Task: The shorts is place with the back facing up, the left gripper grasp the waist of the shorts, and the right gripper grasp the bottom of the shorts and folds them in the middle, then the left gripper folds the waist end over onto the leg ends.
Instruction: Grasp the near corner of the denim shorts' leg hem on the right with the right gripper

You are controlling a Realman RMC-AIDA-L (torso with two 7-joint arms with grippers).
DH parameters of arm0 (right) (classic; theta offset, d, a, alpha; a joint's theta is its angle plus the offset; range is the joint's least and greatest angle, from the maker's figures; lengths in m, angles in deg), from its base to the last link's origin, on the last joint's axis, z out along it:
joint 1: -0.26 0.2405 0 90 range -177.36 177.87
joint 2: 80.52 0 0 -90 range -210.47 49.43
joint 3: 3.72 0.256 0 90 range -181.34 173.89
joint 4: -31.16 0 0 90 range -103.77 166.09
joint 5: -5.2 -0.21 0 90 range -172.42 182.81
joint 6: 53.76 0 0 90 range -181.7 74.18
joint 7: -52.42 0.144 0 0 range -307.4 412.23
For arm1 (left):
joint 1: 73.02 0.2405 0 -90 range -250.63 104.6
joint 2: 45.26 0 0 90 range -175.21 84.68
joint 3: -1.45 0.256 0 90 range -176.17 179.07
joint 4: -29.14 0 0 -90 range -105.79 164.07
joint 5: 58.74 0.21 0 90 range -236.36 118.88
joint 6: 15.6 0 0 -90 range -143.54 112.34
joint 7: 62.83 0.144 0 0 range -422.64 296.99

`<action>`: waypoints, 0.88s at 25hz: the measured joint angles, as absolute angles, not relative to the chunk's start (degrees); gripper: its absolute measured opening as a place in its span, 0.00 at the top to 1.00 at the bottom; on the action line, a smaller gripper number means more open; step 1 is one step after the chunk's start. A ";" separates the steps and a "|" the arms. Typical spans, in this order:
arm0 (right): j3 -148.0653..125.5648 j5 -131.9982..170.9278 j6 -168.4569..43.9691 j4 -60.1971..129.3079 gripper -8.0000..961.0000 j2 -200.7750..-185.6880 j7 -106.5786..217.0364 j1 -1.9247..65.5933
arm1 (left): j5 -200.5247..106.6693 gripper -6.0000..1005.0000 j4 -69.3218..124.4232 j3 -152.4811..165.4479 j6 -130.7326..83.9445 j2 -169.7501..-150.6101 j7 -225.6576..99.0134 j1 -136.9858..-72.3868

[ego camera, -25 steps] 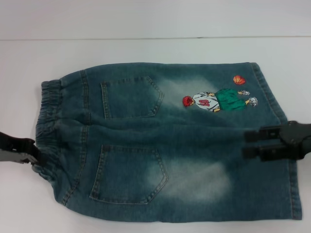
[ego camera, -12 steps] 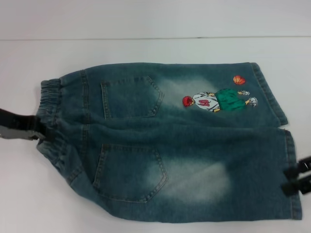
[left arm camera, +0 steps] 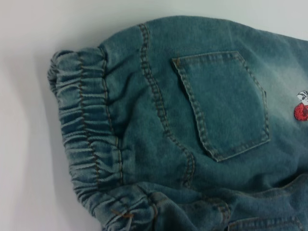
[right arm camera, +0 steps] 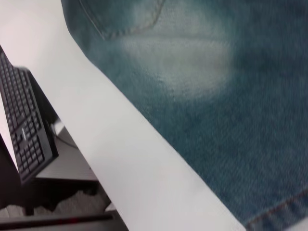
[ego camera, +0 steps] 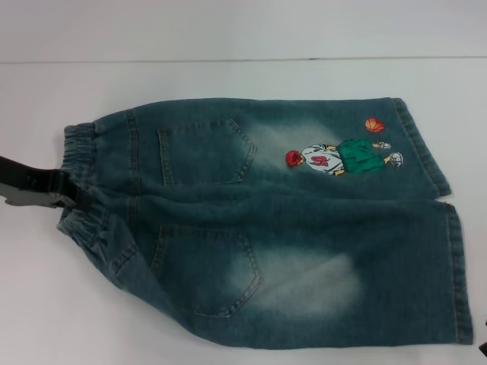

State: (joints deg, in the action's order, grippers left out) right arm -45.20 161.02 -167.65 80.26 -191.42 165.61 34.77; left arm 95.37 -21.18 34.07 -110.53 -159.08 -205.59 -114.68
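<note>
Denim, faded blue-green, covers most of the white table point(ego camera: 228, 76): the shorts point(ego camera: 266, 228) lie flat with the back up, elastic waistband point(ego camera: 80, 190) toward the robot's left and the leg hems point(ego camera: 449, 251) toward its right.

At the far left the left gripper point(ego camera: 61, 198) is at the middle of the waistband, where the gathers bunch up against it. Its jaws are pinching the elastic, though the left wrist view shows only the waistband and one back pocket point(left arm camera: 224, 103), no fingers. For a sound grasp it should hold the full thickness of the elastic, not a single ruffle, so the waist lifts evenly when the near half is carried over.

Moving right, the far patch pocket and the embroidered basketball player point(ego camera: 338, 156) lie smooth, so the centre seam gives a clear fold line.

The right gripper is out of the head view, and its own wrist view shows only the near leg and the table's front edge point(right arm camera: 144, 154), with a black keyboard point(right arm camera: 24, 125) below. The near hem lies close to that edge, so room there is tight; bare table lies open beyond the far side.
</note>
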 joint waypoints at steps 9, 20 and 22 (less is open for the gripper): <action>-45.94 166.39 -167.21 78.57 0.26 -192.14 165.81 37.62 | 95.32 0.97 -21.13 34.30 -109.75 -159.31 -205.50 -115.11; -48.19 168.61 -163.61 76.20 0.26 -192.65 167.26 39.36 | 95.33 0.97 -21.13 34.00 -109.64 -159.16 -205.55 -115.29; -48.36 168.63 -163.03 75.55 0.26 -192.80 167.34 39.64 | 95.33 0.97 -21.13 33.98 -109.63 -159.18 -205.56 -115.30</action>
State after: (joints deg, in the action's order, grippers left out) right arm -48.36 168.63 -163.03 75.55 -192.80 167.34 39.64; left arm 95.33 -21.13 33.98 -109.63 -159.18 -205.56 -115.30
